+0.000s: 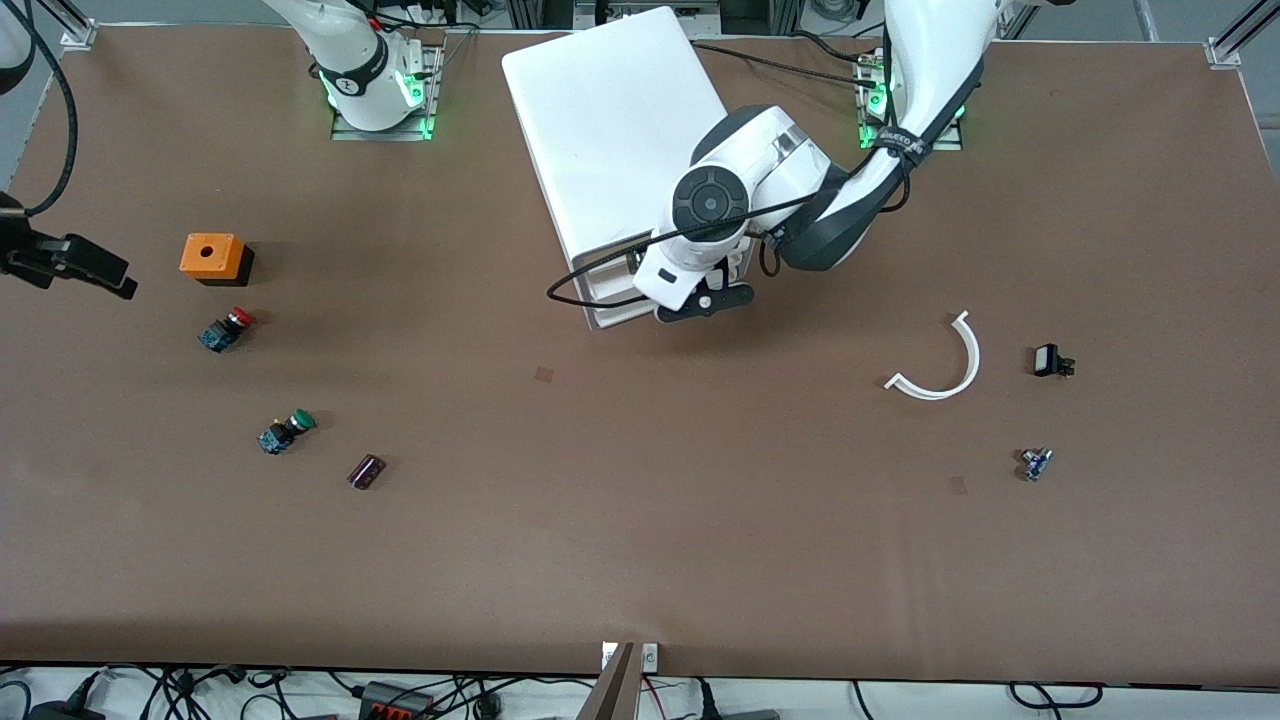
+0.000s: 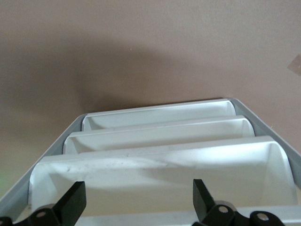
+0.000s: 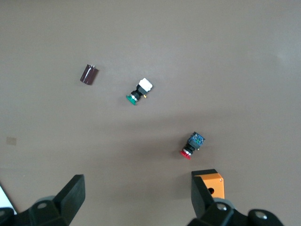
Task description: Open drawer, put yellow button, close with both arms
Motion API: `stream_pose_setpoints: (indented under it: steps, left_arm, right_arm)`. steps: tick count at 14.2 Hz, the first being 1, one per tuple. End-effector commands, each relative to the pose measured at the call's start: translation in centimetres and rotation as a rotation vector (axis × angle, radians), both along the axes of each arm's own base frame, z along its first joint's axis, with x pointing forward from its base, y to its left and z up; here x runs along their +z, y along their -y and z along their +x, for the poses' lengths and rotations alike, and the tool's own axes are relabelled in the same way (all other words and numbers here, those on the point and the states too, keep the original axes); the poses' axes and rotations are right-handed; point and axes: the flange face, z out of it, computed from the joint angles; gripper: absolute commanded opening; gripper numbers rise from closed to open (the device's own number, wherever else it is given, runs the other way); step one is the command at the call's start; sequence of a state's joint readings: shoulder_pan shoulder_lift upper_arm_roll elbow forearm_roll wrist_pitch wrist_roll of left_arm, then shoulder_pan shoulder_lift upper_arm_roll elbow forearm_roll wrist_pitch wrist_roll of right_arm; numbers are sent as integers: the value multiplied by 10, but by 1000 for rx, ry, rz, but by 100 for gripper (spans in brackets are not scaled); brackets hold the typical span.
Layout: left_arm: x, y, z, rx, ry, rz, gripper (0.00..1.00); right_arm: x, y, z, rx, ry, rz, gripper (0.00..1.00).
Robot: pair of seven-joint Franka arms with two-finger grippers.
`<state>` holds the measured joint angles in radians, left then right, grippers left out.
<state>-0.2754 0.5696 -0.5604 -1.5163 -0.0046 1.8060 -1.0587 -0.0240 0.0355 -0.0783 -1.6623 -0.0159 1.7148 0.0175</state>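
The left gripper (image 2: 136,202) hangs over the front of the white cabinet (image 1: 610,130), its fingers (image 2: 73,200) spread wide with nothing between them; directly under them is the drawer (image 2: 160,162), the topmost of three, whose front lips show stepped one below the other. The left arm (image 1: 800,190) reaches from its base to that cabinet front.

The right gripper (image 3: 136,200) is up in the air at the right arm's end of the table (image 1: 640,540), jaws wide apart and empty. Under it, well away from the cabinet toward that end, lie an orange box (image 1: 212,257), a red-capped button (image 1: 226,329), a green-capped button (image 1: 285,431) and a small dark part (image 1: 366,471), the last two nearer the front camera than the cabinet.

Toward the left arm's end from the cabinet lie a white curved strip (image 1: 945,365), a small black part (image 1: 1050,361) and a tiny blue part (image 1: 1035,464). I cannot tell where the yellow button is; no yellow cap shows
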Motion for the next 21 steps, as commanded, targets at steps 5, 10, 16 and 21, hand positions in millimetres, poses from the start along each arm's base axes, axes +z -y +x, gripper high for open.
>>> stream_pose_setpoints:
  steps: [5, 10, 16, 21]
  left_arm:
    - [17, -16, 14, 14, 15, -6, 100]
    - [50, -78, 71, -29, 166, 15, 100]
    - [107, -199, 131, -191, 325, 36, 100]
    - [163, -285, 139, -359, 327, 45, 100]
  right_arm:
    - [8, 2, -12, 32, -50, -8, 100]
    - [1, -3, -5, 33, -42, -11, 100]
    - [4, -5, -1, 46, -12, -14, 100]
    - [8, -20, -4, 77, -15, -36, 100]
